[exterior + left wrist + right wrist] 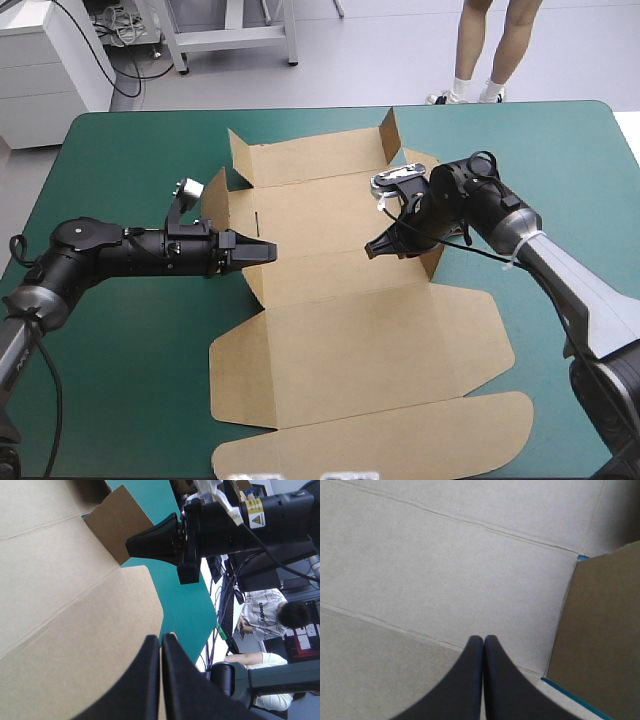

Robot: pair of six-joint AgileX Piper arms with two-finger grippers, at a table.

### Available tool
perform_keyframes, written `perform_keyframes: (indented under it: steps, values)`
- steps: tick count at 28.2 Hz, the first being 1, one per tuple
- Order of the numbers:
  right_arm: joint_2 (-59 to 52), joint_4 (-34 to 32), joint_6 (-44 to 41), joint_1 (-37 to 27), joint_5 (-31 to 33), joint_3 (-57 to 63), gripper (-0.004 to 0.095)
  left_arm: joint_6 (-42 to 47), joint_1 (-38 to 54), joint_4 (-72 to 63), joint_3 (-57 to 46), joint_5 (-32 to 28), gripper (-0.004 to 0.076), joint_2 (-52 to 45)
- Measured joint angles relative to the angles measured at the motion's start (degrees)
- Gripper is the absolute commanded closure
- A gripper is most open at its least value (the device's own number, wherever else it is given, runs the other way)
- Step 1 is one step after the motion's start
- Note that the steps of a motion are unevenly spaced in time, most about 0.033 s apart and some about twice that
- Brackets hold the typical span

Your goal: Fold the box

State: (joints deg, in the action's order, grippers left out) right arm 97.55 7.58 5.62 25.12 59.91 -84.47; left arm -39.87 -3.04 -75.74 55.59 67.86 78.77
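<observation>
Looking down from the high view, I see the box (350, 330), a cut sheet of brown board, lying opened out across the middle of the table's teal-green cover (130, 150). Most of it is flat. The rounded lid flap (400, 440) rests flat at the near edge. On the far half, a small corner flap (390, 130) stands up, and so does a side flap (215, 200) on the left.

The left gripper (268, 250) comes in high from the left. Its black fingers are pressed together into one point, and the tip sits over the left edge of the box's middle panel. The right gripper (372, 248) reaches down from the right, fingers also closed tight and holding nothing, its tip over the same panel. The two tips face each other across that panel, apart.

From the right wrist view I see plain board with crease lines under the closed fingers and a raised flap just beside them. Neither tip touches the board.
</observation>
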Motion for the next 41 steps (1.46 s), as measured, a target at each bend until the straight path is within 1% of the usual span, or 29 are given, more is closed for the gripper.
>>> perform_keyframes:
  steps: [12, 15, 17, 20, 23, 24, 26, 27, 29, 35, 41]
  values:
    - [0.0, 0.0, 0.5, 0.0, 0.11, 0.0, 0.0927, -1.27, 0.0, -2.55, 0.0, 0.32, 0.0732, 0.0]
    - [0.0, 0.11, 1.41, 0.0, 0.11, 0.0, 0.0901, -1.47, 0.0, -2.55, 0.0, 0.32, 0.0732, 0.0]
    - [0.0, 0.16, 1.76, 0.0, 0.11, 0.0, 0.0849, -1.54, 0.0, -2.55, 0.0, 0.32, 0.0732, 0.0]
    - [0.0, 0.13, 2.52, 0.0, 0.11, 0.0, 0.0726, -1.54, 0.0, -2.55, 0.0, 0.32, 0.0732, 0.0]
    - [0.0, 0.51, 3.69, 0.0, 0.48, 0.0, 0.0548, -1.54, 0.0, -2.55, 0.0, 0.32, 0.0732, 0.0]
    - [0.0, 0.7, 3.87, 0.0, 0.64, 0.0, 0.0469, -1.54, 0.0, -2.55, 0.0, 0.32, 0.0732, 0.0]
    - [0.0, 0.89, 4.0, 0.0, 1.09, 0.0, 0.0375, -1.54, 0.0, -2.5, 0.0, 0.32, 0.0732, 0.0]
    - [0.0, 1.11, 4.06, 0.0, 1.23, 0.0, 0.0343, -1.54, 0.0, -2.5, 0.0, 0.32, 0.0732, 0.0]
    - [0.0, 1.3, 4.06, 0.0, 1.52, 0.0, 0.032, -1.54, 0.0, -2.5, 0.0, 0.32, 0.0732, 0.0]
    - [0.0, 1.91, 4.32, 0.0, 2.13, -0.44, 0.0318, -1.54, 0.0, -2.5, 0.0, 0.32, 0.0732, 0.0]
    - [-1.12, 0.74, 5.03, 0.0, 6.71, -6.72, 0.0319, -1.54, 0.0, -2.5, 0.0, 0.32, 0.0732, 0.0]
